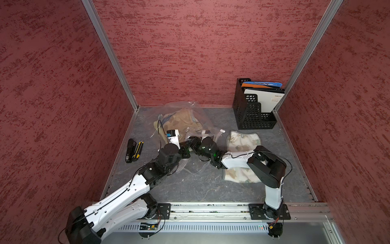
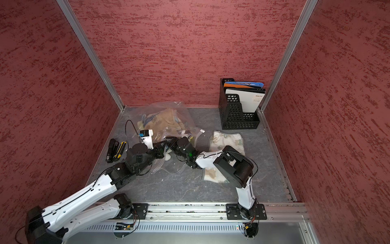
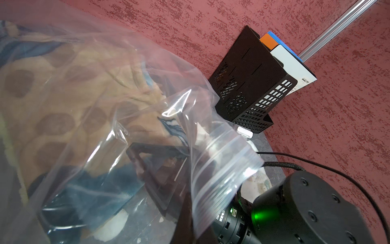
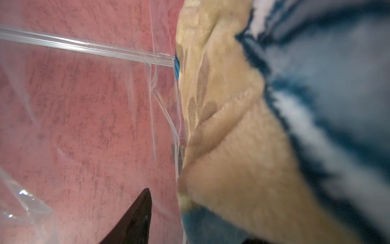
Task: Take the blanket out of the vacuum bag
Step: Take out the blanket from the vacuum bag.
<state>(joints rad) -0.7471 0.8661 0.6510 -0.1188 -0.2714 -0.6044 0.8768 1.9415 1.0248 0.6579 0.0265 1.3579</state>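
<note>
The vacuum bag [image 1: 179,106] [image 2: 157,106] lies crumpled at the back middle of the table, clear plastic with its mouth toward the arms. The blanket [image 1: 183,120] [image 2: 167,119] [image 3: 63,101] [image 4: 232,147], tan with brown spots and blue patches, is inside it. My left gripper [image 1: 186,147] [image 2: 162,147] [image 3: 190,213] is shut on the bag's zip-seal strip [image 3: 221,169] and holds the mouth up. My right gripper [image 1: 194,139] [image 2: 171,141] [image 4: 194,230] reaches into the mouth, jaws apart. One dark finger [image 4: 135,221] shows with a gap to the blanket's fold; the other is mostly hidden.
A small white slider clip [image 1: 222,131] [image 3: 244,133] sits at the strip's end. A cream patterned cloth [image 1: 242,141] [image 2: 226,139] lies under my right arm. A black mesh file holder [image 1: 253,114] [image 3: 249,88] with books fills the back right corner. Black and yellow hand tools [image 1: 134,150] lie at the left edge.
</note>
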